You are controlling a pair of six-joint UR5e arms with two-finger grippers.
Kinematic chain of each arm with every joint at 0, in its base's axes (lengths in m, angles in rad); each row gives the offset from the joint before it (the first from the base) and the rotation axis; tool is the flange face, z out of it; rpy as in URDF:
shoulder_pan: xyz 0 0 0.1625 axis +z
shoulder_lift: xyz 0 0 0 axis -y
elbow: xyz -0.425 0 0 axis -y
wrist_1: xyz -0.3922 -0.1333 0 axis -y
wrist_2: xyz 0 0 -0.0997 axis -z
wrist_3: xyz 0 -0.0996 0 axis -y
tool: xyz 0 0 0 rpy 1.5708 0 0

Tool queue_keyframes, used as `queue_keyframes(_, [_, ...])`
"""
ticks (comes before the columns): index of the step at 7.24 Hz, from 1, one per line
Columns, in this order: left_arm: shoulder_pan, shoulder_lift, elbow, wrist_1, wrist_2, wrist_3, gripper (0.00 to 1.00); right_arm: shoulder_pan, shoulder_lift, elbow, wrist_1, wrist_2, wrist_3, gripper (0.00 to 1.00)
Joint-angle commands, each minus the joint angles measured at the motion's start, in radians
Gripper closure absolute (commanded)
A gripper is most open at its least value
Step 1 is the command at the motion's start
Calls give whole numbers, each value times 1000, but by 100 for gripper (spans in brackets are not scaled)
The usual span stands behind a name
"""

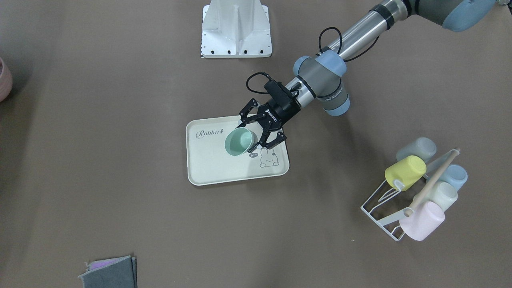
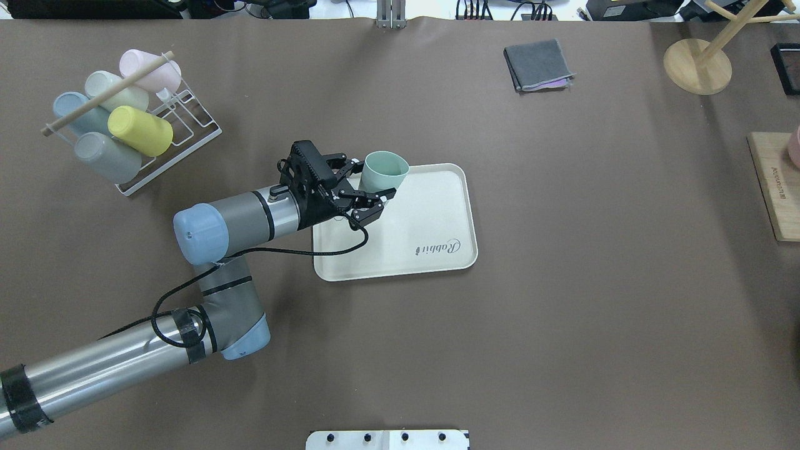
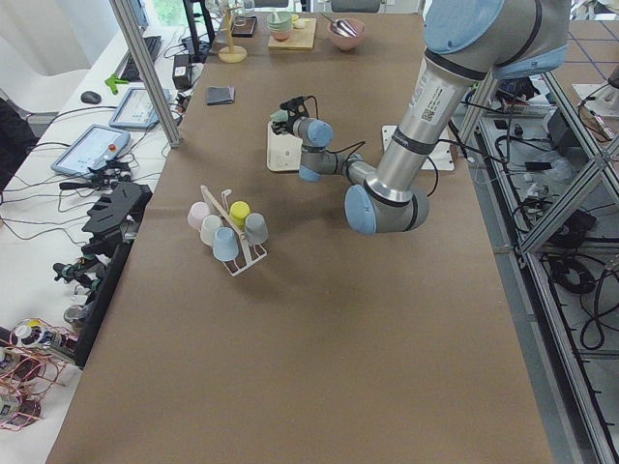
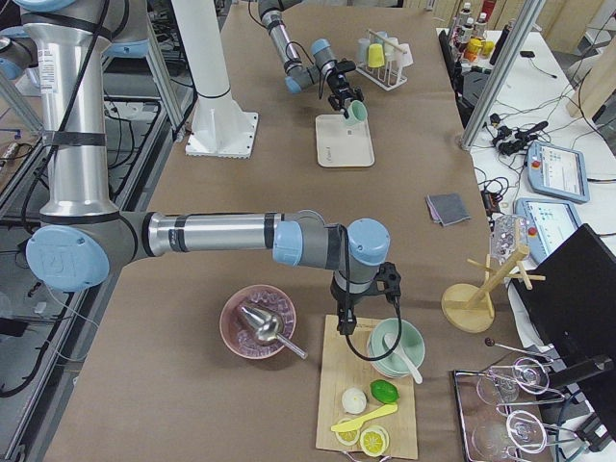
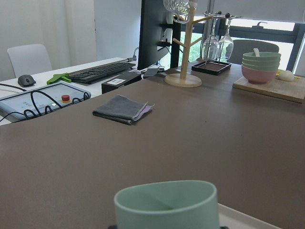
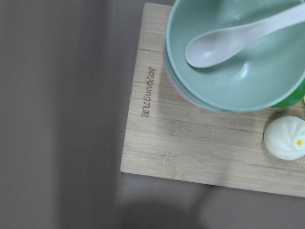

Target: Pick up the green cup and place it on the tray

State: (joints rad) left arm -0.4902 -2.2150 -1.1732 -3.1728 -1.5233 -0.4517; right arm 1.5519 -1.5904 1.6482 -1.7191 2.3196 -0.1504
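The green cup (image 1: 239,142) is a pale mint tumbler, mouth up, over the near-robot part of the cream tray (image 1: 208,170) with "Rabbit" script. My left gripper (image 1: 251,137) has its fingers on either side of the cup and is shut on it. I cannot tell whether the cup's base touches the tray. The overhead view shows the cup (image 2: 385,172) at the tray's (image 2: 431,212) far-left corner, with the left gripper (image 2: 365,187) to the left of it. The cup's rim (image 5: 167,202) fills the bottom of the left wrist view. My right gripper (image 4: 369,318) hangs over a wooden board; it is open.
A white wire rack (image 2: 181,134) with a yellow cup (image 2: 140,130) and pale cups stands at the table's far left. A folded grey cloth (image 2: 537,64) and a wooden stand (image 2: 697,65) lie at the back. The wooden board (image 6: 190,138) holds stacked bowls (image 6: 238,71).
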Motion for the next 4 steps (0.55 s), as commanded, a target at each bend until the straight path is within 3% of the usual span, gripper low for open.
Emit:
queue_keyframes(1, [7, -24, 24, -33, 2, -2, 96, 8, -10, -1, 1, -6, 9, 0])
queue_keyframes(4, [13, -99, 66, 63, 5, 34, 96, 7, -8, -8, 4, -5, 9, 0])
